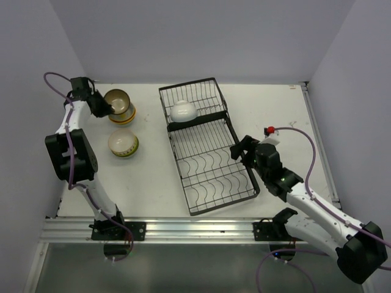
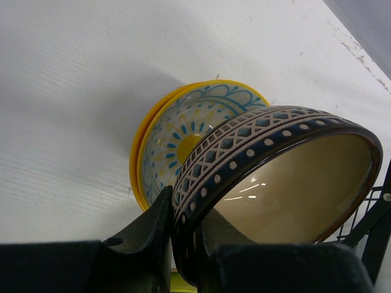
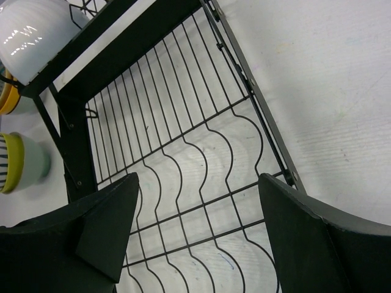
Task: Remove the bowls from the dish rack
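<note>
White table (image 1: 278,113), lilac walls (image 1: 201,36) | upper left: left gripper (image 1: 102,108) clamped on brown patterned bowl (image 1: 116,98), above orange bowl (image 1: 126,117) | centre: dish rack (image 1: 197,126), white bowl (image 1: 182,111) in its small section | right: right gripper (image 1: 239,149), jaws apart, at rack's right rim

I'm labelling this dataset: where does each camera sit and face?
Top external: above, behind the robot, looking down; left arm, right arm, dish rack.
Left wrist: on the left arm, along left end effector clamping brown bowl.
Right wrist: looking down between open right end effector into the rack.
Shared: white bowl, top and right wrist.
</note>
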Controlling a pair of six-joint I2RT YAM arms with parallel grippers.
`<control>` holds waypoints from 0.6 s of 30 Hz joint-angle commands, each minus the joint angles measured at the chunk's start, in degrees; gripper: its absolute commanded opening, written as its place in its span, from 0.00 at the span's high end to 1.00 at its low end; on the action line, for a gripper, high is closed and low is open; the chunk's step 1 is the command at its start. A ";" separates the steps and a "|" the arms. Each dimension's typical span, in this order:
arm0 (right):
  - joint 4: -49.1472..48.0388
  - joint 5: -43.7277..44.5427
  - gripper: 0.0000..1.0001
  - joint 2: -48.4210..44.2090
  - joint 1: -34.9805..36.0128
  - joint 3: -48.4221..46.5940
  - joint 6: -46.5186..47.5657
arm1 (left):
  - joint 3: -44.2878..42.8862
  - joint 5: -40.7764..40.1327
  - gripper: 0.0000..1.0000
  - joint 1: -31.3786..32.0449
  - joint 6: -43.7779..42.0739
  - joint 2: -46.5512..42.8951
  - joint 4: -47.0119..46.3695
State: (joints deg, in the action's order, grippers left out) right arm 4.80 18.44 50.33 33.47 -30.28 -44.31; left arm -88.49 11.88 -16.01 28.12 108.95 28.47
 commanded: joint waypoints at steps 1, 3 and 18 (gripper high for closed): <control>-2.86 -0.07 0.17 0.56 -0.78 0.75 0.72 | -5.29 4.38 0.93 -0.95 1.85 0.21 -2.02; -2.86 -0.24 0.17 0.56 -1.22 1.19 0.72 | -6.25 4.29 0.92 -0.95 1.68 0.65 -1.58; -3.13 -1.03 0.16 0.74 -2.80 3.47 0.81 | -6.79 7.37 0.84 -1.48 2.03 2.41 -1.31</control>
State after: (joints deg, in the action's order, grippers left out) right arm 4.14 17.82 50.78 31.09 -27.51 -44.27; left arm -92.79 15.38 -16.95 28.51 112.51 29.52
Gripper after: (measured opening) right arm 0.834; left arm 0.173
